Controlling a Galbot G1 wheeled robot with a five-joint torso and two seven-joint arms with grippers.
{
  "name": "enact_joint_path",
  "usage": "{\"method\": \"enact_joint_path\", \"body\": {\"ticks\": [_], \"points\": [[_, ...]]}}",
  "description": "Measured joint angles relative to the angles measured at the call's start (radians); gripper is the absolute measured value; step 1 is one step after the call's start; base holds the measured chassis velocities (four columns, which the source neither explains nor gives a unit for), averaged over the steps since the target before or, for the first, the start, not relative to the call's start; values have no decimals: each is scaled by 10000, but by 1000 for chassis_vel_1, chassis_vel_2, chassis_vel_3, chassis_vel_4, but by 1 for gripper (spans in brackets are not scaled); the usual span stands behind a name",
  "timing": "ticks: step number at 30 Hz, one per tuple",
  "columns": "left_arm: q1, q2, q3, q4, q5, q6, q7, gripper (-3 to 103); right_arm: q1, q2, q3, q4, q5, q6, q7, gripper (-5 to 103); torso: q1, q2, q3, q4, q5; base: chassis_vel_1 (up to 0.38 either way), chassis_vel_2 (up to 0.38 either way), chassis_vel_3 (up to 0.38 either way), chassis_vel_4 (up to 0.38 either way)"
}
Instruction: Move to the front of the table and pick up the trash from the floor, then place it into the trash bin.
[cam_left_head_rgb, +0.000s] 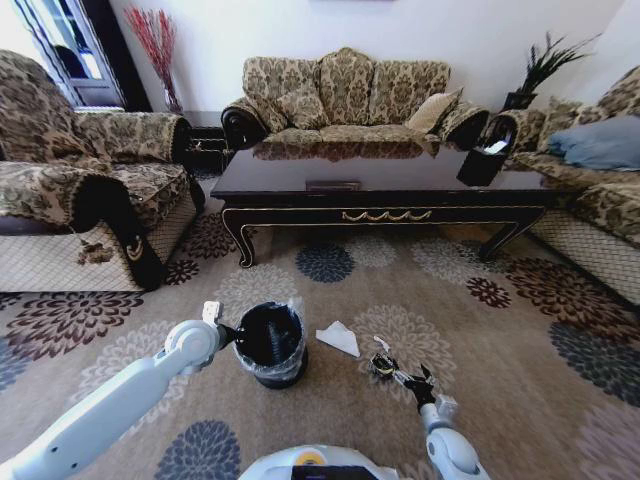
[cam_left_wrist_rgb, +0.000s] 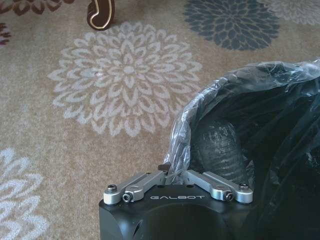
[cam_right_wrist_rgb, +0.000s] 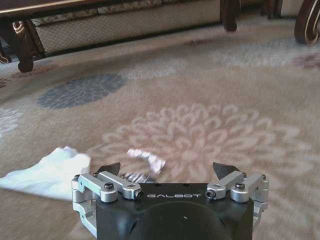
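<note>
Right claw (cam_right_wrist_rgb: 171, 175) hangs low over the carpet with its two dark tips spread wide apart and nothing between them; the wrapper (cam_right_wrist_rgb: 146, 158), a small crinkled silvery scrap, lies on the floor straight ahead of it and a touch toward its left tip, its long axis running roughly across the opening instead of along it. From where I stand that makes the right arm the one for this piece: in the head view the right claw (cam_left_head_rgb: 403, 378) is just beside the wrapper (cam_left_head_rgb: 381, 364), nearly touching. I'd judge it only needs to drop and ease forward a little before closing, perhaps with a slight turn of the wrist.

Just beyond, toward the bin, lies the paper (cam_left_head_rgb: 338, 338), a white folded triangle flat on the floor; the wrist camera catches it as a pale heap (cam_right_wrist_rgb: 47, 172) off to one side. I see a bottle in the bin.

Left claw (cam_left_wrist_rgb: 179, 181) sits at the rim of the bin (cam_left_wrist_rgb: 260, 150), its fingers drawn together on a fold of the clear liner (cam_left_wrist_rgb: 181, 135), as if steadying it. The bin (cam_left_head_rgb: 270, 345) stands on the carpet (cam_left_head_rgb: 520, 330), a patterned one with big flower medallions, soft underfoot I'd guess. The coffee table (cam_left_head_rgb: 380, 190) stands well back from all this, glossy and dark, with sofas (cam_left_head_rgb: 345, 95) on three sides of it
</note>
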Motion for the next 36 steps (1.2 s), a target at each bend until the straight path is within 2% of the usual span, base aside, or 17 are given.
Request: {"method": "enact_joint_path", "body": {"ticks": [4,13,14,17,27,30,32,33,36], "points": [[56,51,0,-93,-4,-1,-8,0,89,239,-146,86,1163,-693,357,100,0,0,0,0,1,0,0,0,0],[58,126,78,-298,-37,-4,-38,0,521,381,-194,-188,2264,-1215,709,100,0,0,0,0,1,0,0,0,0],[57,119,95,-302,-36,-4,-47,0,558,399,-179,-243,2398,-1260,740,102,0,0,0,1,1,0,0,0,0],[51,114,153,-306,-23,-4,-61,0,585,424,-157,-320,2540,-1315,775,100,0,0,0,1,0,0,0,0,0],[2,80,296,-329,27,-4,-66,0,839,559,-175,-796,2689,-1243,713,99,0,0,0,1,2,0,0,0,0],[-33,88,331,-330,47,-4,-58,0,904,603,-238,-851,2741,-1266,717,86,0,0,0,0,0,0,0,0,0],[-35,91,340,-330,63,-4,-56,0,930,629,-244,-906,2741,-1267,721,86,0,0,0,0,1,0,0,0,0],[-35,92,344,-330,71,-4,-56,0,952,677,-245,-987,2741,-1267,726,79,0,0,0,0,1,0,0,0,0],[-36,96,344,-330,72,-3,-49,0,942,712,-254,-1033,2718,-1267,726,73,0,0,0,0,1,0,0,0,0]]}}
